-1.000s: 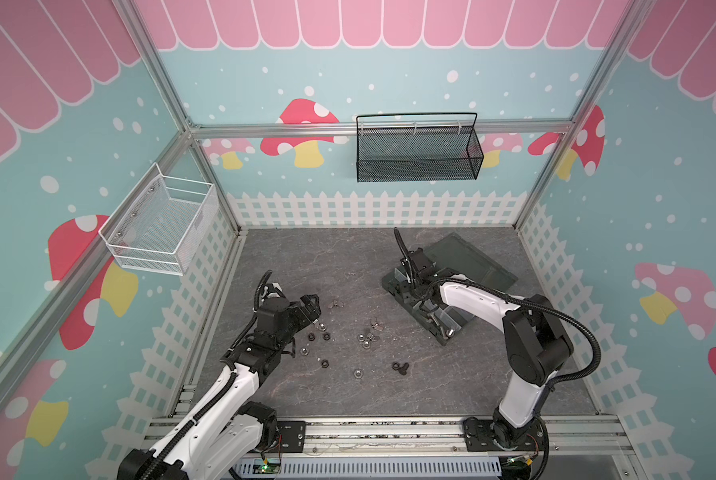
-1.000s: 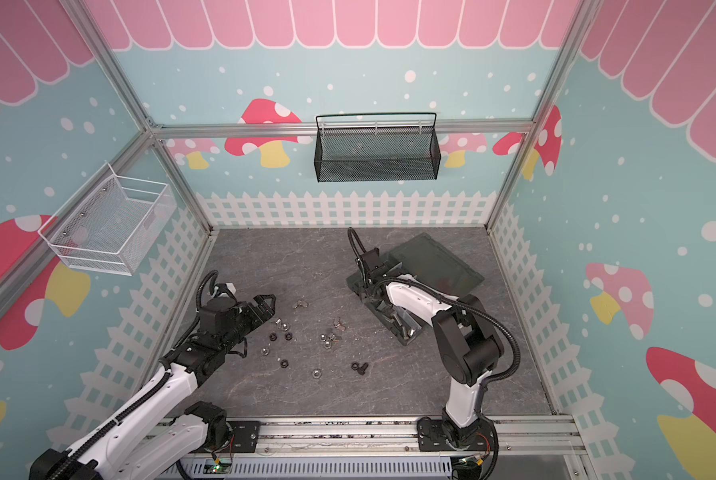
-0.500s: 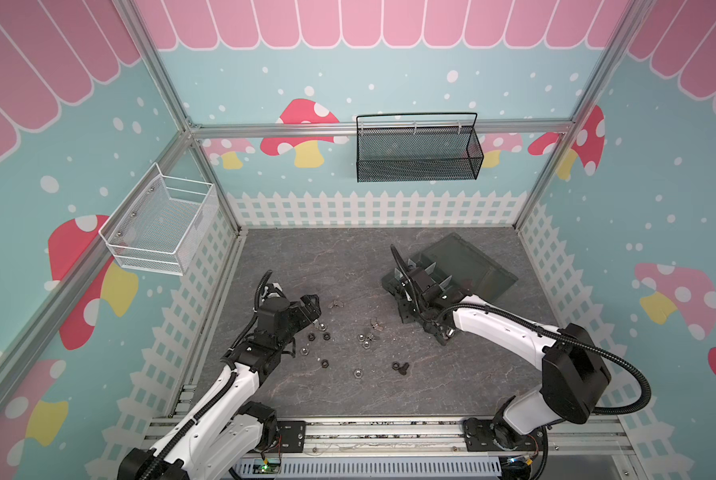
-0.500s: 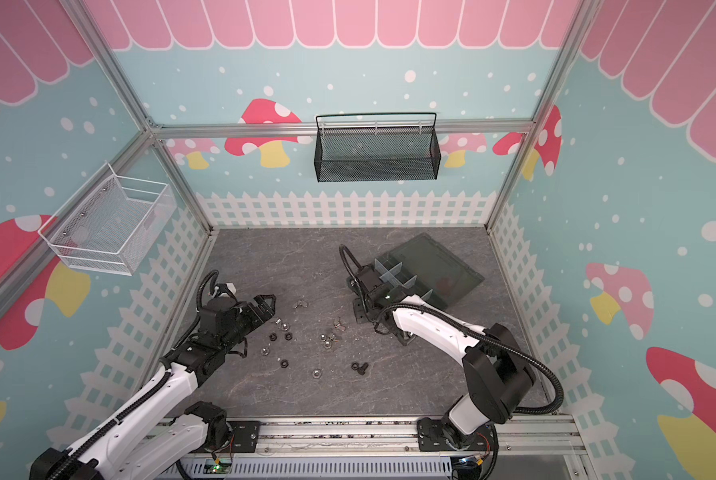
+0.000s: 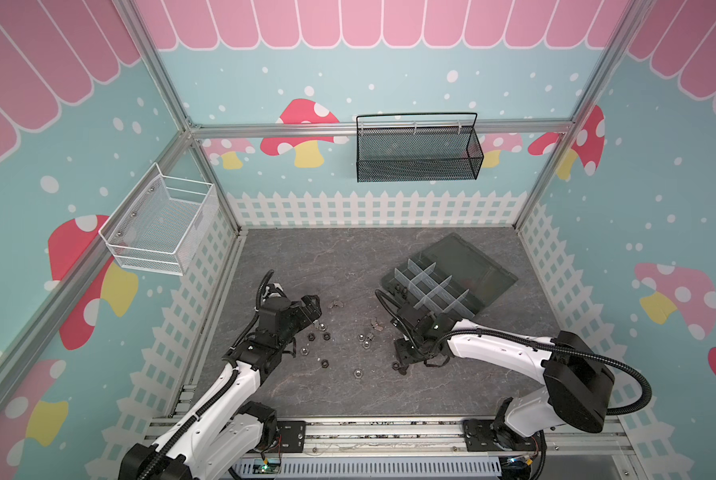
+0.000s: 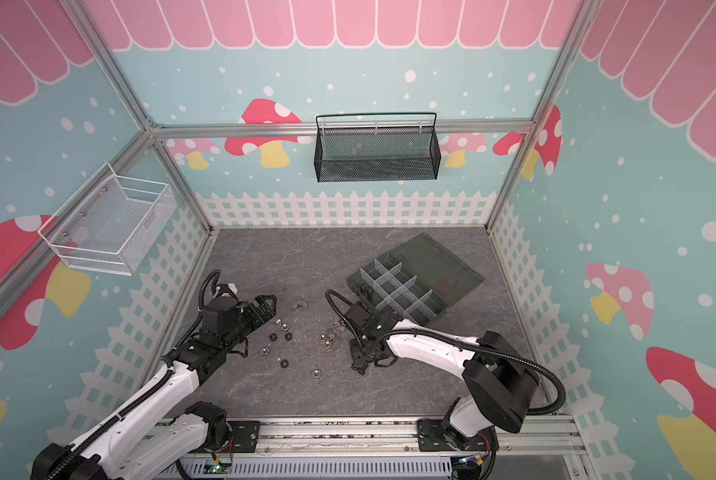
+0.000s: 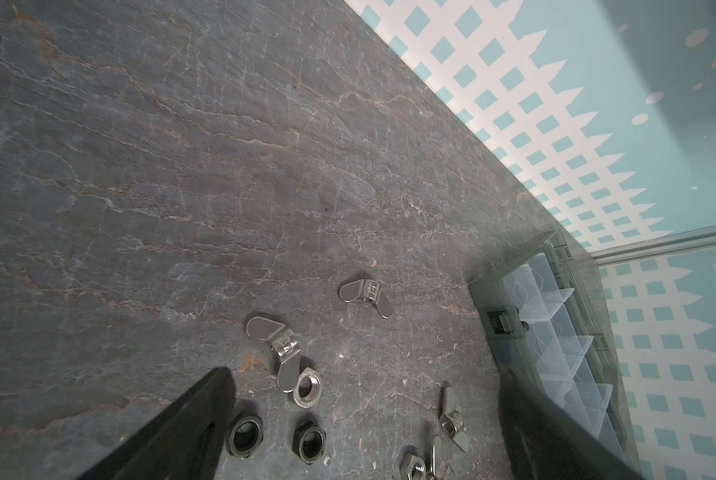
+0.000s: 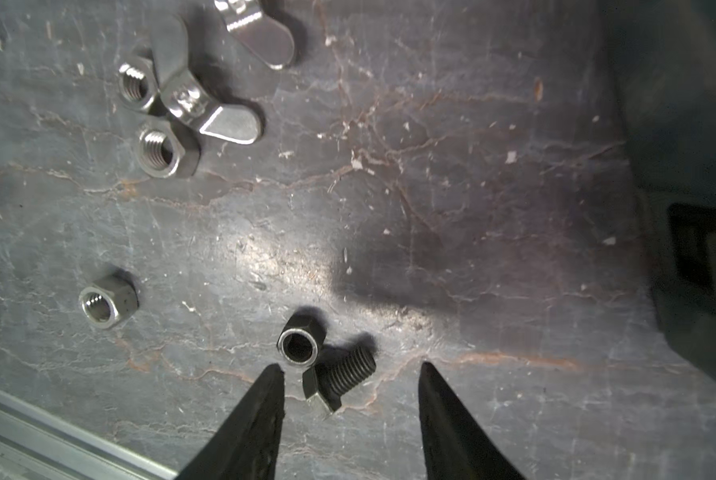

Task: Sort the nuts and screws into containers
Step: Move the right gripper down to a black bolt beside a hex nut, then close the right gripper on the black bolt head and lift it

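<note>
In both top views the organizer box (image 5: 390, 279) lies open on the grey table (image 5: 327, 253), right of centre. Its lid (image 5: 472, 266) is folded flat behind it, and whitish dividers mark out the compartments (image 5: 433, 286). A few small dark pieces sit in the compartments along its left edge, too small to name. Loose nuts (image 5: 325, 363) are scattered on the table between the two arms, apart from the box. The left arm (image 5: 239, 382) reaches in from the left, and the left jaws stand wide apart beside the nearest nuts, holding nothing. The right arm (image 5: 493, 345) bends across the front of the box, and the right jaws point down at the table over two small black pieces.

In the left wrist view the left jaws are spread to the frame's edges with nothing clamped. Two black nuts (image 7: 244, 434) and a silver nut (image 7: 307, 389) lie on the table between them, with several wing nuts (image 7: 283, 353). The box stands farther off.

In the right wrist view the right jaws are partly apart and empty. A black screw (image 8: 339, 382) lies on its side on the table between the tips. A black nut (image 8: 300, 343) stands on end against its head, just past one tip. Silver nuts (image 8: 108, 301) and wing nuts lie farther out.
</note>
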`<action>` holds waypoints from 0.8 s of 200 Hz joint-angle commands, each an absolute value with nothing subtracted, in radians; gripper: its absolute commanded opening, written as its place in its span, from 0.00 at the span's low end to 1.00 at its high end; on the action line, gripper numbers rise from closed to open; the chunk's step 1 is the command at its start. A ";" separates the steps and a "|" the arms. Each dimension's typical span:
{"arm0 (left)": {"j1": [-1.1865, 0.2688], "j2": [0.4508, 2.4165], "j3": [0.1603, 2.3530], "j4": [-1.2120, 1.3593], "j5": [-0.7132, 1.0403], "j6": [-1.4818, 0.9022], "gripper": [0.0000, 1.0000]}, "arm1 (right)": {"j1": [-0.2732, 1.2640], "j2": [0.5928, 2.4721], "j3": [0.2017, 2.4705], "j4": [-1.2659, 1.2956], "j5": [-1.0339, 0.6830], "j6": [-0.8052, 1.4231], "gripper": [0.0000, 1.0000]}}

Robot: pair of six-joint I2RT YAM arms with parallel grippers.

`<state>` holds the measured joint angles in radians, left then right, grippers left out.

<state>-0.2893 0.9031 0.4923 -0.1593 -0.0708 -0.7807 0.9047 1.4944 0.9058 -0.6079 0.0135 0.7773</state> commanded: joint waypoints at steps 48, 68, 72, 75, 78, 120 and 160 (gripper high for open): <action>-0.286 0.937 0.498 -0.138 -0.059 -0.799 1.00 | 0.948 1.514 0.882 -0.660 -0.035 0.838 0.56; -0.286 0.940 0.495 -0.135 -0.057 -0.805 1.00 | 0.955 1.524 0.882 -0.662 -0.039 0.837 0.56; -0.286 0.940 0.495 -0.134 -0.057 -0.804 1.00 | 0.956 1.526 0.882 -0.664 -0.038 0.838 0.56; -0.285 0.938 0.494 -0.135 -0.055 -0.804 1.00 | 0.957 1.527 0.880 -0.664 -0.038 0.838 0.56; -0.286 0.938 0.494 -0.135 -0.055 -0.804 1.00 | 0.957 1.526 0.880 -0.665 -0.038 0.838 0.56; -0.285 0.930 0.487 -0.135 -0.067 -0.801 1.00 | 0.960 1.545 0.859 -0.667 -0.020 0.850 0.56; -0.285 0.937 0.484 -0.132 -0.064 -0.801 1.00 | 0.960 1.570 0.844 -0.667 0.010 0.865 0.58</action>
<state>-0.2893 0.9352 0.4923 -0.1513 -0.0593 -0.7822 0.9520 1.5452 0.8627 -0.6407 -0.0269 0.8326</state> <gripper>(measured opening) 0.996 0.573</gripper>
